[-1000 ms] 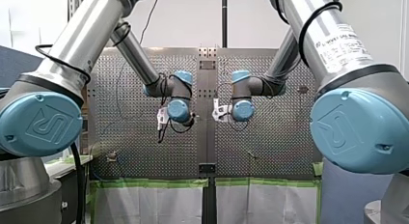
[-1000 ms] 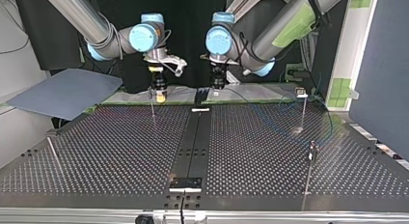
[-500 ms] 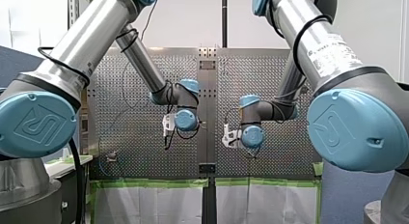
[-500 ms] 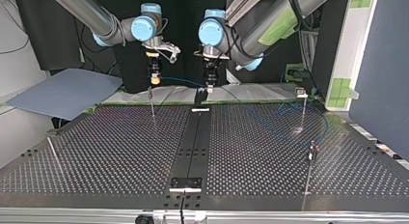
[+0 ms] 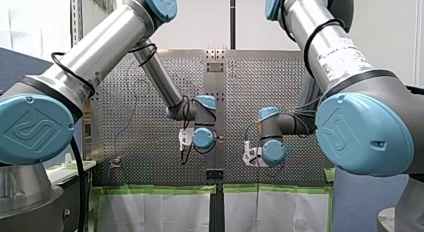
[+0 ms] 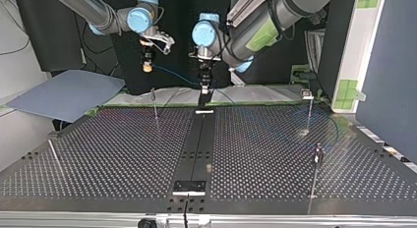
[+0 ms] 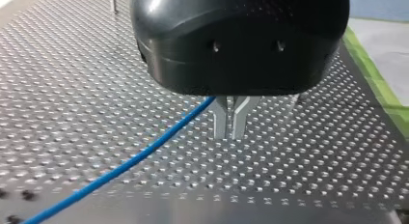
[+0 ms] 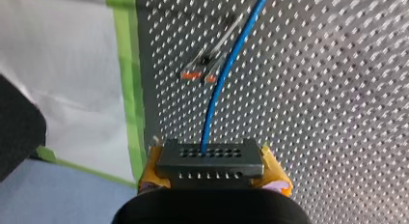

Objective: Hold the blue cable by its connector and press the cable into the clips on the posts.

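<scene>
Left hand: my left gripper [image 7: 230, 133], a black housing with metal fingers, has them nearly closed. The thin blue cable [image 7: 120, 168] meets them at their root, just under the housing, and looks pinched there.
Right hand: my right gripper [image 8: 211, 172] pinches the black rectangular connector block [image 8: 211, 159] between its yellow pads [image 8: 150, 172], one on each side.
Cable: it leaves the connector's face and runs straight ahead of my right gripper. In the top view it sags through the air from that gripper at 11 o'clock to my left one at 12 o'clock.
Nearest clip: a thin metal post with an orange-tipped clip [image 8: 201, 69] stands ahead of my right gripper, just beside the cable. I cannot tell whether they touch.
Table edge: the perforated metal table [image 6: 123, 154] ends beneath both grippers at the top view's 12 o'clock, bordered by a green tape strip [image 8: 126, 64]. Both grippers hang above the surface.
Other posts: in the top view a clip-topped post [image 6: 309, 110] stands at 2 o'clock, a taller thin post [image 6: 315, 176] at 4 o'clock and a leaning rod [image 6: 54, 156] at 8 o'clock, all well apart.
Room: a black centre rail [image 6: 196, 144] runs from 12 to 6 o'clock, with wide perforated spans on either side between it and the posts.
Side: a grey-blue sheet [image 6: 69, 93] lies at 10 o'clock, beyond the table's corner.
</scene>
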### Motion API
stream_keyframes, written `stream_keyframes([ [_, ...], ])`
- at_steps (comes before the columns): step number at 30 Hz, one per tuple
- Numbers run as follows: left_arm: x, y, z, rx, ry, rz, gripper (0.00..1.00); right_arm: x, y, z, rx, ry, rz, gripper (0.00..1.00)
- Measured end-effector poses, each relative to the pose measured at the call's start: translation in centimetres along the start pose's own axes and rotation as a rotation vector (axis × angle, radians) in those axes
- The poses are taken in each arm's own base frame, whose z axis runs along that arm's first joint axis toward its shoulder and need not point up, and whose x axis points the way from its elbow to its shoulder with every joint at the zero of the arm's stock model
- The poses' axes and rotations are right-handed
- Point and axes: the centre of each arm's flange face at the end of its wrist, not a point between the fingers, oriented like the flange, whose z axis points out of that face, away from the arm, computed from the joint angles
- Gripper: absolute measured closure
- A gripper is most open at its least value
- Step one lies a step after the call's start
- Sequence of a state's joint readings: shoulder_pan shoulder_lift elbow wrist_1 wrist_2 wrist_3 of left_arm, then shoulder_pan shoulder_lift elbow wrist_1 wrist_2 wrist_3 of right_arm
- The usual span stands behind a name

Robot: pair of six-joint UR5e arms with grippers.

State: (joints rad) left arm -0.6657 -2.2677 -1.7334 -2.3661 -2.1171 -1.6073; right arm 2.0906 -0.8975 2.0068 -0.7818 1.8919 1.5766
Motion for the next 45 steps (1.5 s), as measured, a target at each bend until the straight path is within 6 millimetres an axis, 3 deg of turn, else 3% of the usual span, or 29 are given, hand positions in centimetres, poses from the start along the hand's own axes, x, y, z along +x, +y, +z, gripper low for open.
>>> stream_keyframes([
  [8,2.4,-1.1,1.2,-0.002,0.053,0.051,0.98,-1.4,1.4,0.7,-0.062,-0.021,-0.019,1.00],
  [14,4.0,-2.1,2.3,0.006,0.072,0.082,0.98,-2.9,2.1,2.3,-0.080,-0.015,-0.015,1.00],
  [20,6.2,-3.7,2.8,0.023,0.097,0.120,0.98,-3.0,3.4,3.9,-0.101,-0.007,-0.022,1.00],
  [36,12.4,-9.1,1.8,0.050,0.135,0.181,0.98,-3.4,9.0,7.3,-0.108,0.010,0.013,1.00],
  [45,13.2,-10.1,0.9,0.044,0.129,0.182,0.98,-2.6,10.6,9.0,-0.073,0.034,0.014,1.00],
])
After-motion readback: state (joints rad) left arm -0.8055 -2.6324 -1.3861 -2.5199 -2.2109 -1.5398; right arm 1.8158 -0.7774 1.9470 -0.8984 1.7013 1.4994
